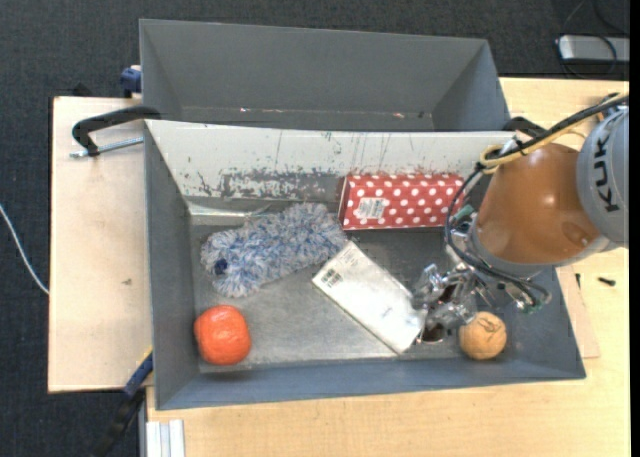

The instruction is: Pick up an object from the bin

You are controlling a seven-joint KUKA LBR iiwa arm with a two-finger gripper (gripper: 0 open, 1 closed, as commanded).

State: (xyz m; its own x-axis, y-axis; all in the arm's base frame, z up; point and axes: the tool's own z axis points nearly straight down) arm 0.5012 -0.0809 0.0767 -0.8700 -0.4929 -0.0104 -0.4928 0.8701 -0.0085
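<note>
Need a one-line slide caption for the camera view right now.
Gripper low at the front right of the bin, between a white flat packet and a small tan ball.

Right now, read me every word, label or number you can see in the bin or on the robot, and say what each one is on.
"KU": large dark letters on the robot arm; the rest of the word is out of view.
White label on the red white-dotted box: print too small to read.
Printed label on the white flat packet: blurred, unreadable.
</note>
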